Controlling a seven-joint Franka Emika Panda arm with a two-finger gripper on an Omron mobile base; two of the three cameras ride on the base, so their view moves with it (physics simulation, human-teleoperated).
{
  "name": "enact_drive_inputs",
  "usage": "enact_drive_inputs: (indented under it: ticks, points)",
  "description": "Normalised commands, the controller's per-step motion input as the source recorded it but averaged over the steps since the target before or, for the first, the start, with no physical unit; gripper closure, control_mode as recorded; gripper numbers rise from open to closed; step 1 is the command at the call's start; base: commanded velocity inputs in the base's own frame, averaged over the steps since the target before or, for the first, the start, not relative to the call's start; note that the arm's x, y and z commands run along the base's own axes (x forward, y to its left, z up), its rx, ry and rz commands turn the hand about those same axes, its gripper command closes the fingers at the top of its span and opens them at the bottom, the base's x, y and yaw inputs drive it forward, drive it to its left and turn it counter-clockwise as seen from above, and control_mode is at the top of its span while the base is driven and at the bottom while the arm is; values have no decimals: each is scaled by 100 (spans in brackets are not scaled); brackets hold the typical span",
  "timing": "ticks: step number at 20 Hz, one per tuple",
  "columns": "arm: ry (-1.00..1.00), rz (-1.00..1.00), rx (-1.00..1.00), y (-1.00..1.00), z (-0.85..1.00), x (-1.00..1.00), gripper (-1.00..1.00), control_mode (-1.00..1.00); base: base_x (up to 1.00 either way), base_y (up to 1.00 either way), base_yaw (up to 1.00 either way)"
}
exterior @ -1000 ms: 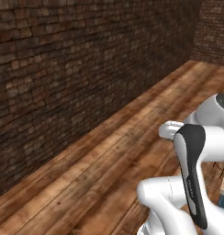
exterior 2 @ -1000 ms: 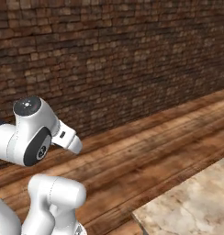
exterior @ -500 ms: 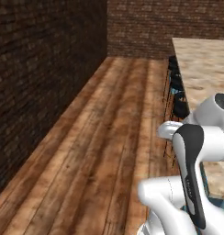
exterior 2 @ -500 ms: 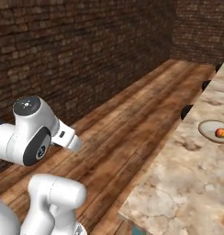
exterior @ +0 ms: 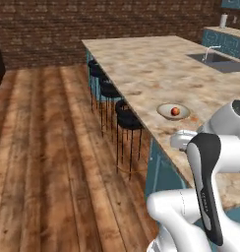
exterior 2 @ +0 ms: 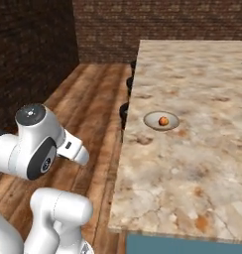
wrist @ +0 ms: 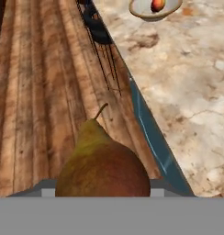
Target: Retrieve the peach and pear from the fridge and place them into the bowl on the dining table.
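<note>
1. The step in hand appears to be the carry of the second fruit: the pear (wrist: 102, 167) sits large at the bottom of the hand view, stem up, in the gripper's grasp, with the fingers closed against its sides as far as the fruit lets them; the fingertips themselves are hidden behind it.
2. The peach (exterior: 175, 111) already lies in the bowl (exterior: 164, 109), a small red-orange ball resting on the pale inside, so half of the task looks done.
3. The bowl stands on the dining table (exterior 2: 202, 163), near its left edge and some way along it from the robot; in the hand view the bowl (wrist: 142, 11) sits at the far top, well beyond the pear.
4. The next move calls for bringing the hand up over the table edge and forward until the pear hangs above the bowl, then lowering it beside the peach and letting go. The dish is shallow, so a high release could send either fruit rolling out.
5. The table's left edge runs between the wooden floor (exterior: 53, 147) and the stone top; the pear hangs over the floor side of that edge, so it has to clear the edge first.
6. Black stools (exterior: 127, 120) stand tucked along that edge, below the top, and leave the floor to their left open.
7. The stone around the bowl lies bare, giving free room for the approach; a sink (exterior: 218, 60) is far off on the right.
</note>
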Motion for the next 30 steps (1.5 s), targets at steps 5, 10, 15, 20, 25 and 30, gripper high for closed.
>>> enact_drive_inputs:
  ticks: [5, 10, 15, 20, 25, 30]
  points:
    - [0, 0, 0, 0, 0, 0, 100, 100, 86, 22, -68]
    - [0, 0, 0, 0, 0, 0, 100, 100, 80, 27, -67]
    - [0, 0, 0, 0, 0, 0, 100, 100, 78, 35, -65]
    - [0, 0, 0, 0, 0, 0, 100, 100, 74, 54, -63]
    - [0, 0, 0, 0, 0, 0, 100, 100, 68, 71, -57]
    - [0, 0, 0, 0, 0, 0, 100, 100, 50, 98, -43]
